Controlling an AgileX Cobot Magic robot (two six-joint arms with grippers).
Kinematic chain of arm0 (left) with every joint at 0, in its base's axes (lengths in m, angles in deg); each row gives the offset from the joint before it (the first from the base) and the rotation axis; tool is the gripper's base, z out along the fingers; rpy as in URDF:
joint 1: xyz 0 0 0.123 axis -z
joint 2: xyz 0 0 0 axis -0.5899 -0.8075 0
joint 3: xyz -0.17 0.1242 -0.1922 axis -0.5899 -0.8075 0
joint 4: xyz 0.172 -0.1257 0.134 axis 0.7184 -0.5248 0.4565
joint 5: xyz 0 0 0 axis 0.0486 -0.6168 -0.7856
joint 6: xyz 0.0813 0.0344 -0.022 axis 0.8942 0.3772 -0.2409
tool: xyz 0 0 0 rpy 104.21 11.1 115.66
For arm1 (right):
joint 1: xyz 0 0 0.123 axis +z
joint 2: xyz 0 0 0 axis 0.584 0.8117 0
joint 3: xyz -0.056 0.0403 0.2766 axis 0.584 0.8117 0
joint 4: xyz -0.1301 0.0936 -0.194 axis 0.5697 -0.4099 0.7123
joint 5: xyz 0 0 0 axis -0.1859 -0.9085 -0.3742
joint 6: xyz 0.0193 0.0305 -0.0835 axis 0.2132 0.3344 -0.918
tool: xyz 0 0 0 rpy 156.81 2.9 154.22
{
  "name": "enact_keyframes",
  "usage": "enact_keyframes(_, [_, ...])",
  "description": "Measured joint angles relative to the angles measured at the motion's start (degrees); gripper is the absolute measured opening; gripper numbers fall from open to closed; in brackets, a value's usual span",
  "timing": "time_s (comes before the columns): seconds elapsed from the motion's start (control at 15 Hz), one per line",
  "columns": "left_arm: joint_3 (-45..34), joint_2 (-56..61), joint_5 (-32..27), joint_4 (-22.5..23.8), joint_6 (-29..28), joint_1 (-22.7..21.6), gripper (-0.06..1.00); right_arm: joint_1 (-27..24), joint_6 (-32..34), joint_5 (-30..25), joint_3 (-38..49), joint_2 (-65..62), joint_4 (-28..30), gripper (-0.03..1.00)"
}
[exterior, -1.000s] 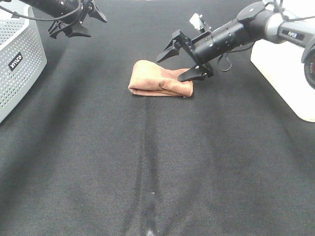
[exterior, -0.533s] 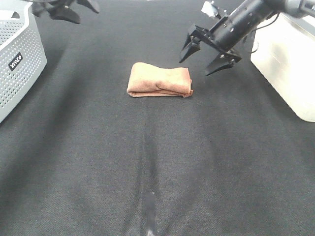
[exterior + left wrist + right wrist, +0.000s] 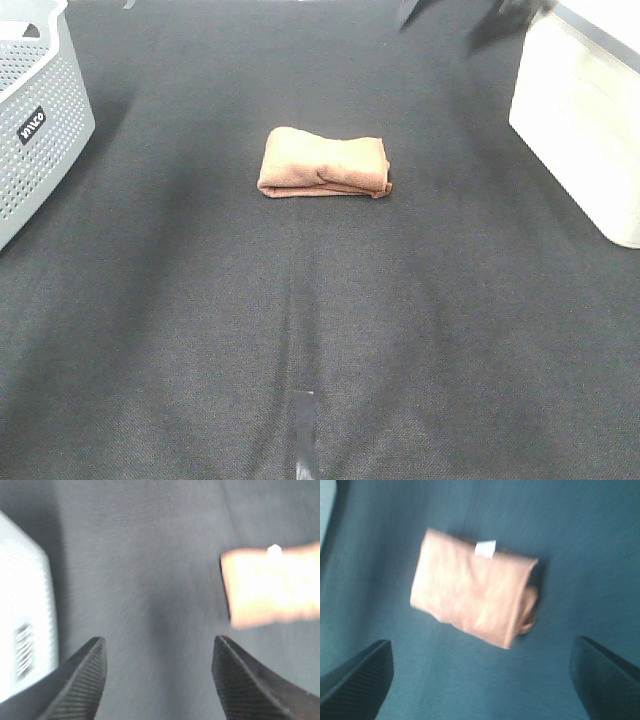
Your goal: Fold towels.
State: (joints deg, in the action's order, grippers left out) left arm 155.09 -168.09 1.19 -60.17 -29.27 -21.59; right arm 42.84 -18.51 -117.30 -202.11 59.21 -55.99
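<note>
On the far left stood a grey perforated basket [image 3: 35, 120]. Your left gripper [image 3: 157, 680] hung released, holding nothing. The towel [image 3: 324, 162] lay folded into a compact bundle on the black table cloth [image 3: 320, 330], mid-scene toward the far side — it looked light, soft and floppy, so you would have pinched a folded edge through all layers. Its white tag [image 3: 485, 548] showed. Your right gripper [image 3: 480, 680] was spread wide, empty — a white box [image 3: 580, 120] sat far right.
</note>
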Motion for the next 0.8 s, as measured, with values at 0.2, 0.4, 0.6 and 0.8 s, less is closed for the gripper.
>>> enact_keyframes(0.2, [-13.24,10.77,-0.06,3.5,-0.69,1.43,0.6,0.0,0.0,0.0,9.51,-12.32,3.44,0.89])
enact_keyframes(0.4, [-29.85,23.66,-0.17,4.24,-0.74,1.43,0.6,0.0,-0.11,-0.06,26.18,-25.38,6.07,0.89])
enact_keyframes(0.6, [-48.07,41.65,-0.06,4.24,-2.29,1.43,0.6,0.06,-0.11,-0.11,46.24,-42.17,9.28,0.89])
enact_keyframes(0.8, [-64.23,58.67,0.74,4.24,-2.86,1.43,0.6,0.06,-0.11,-0.23,62.85,-58.61,10.37,0.89])
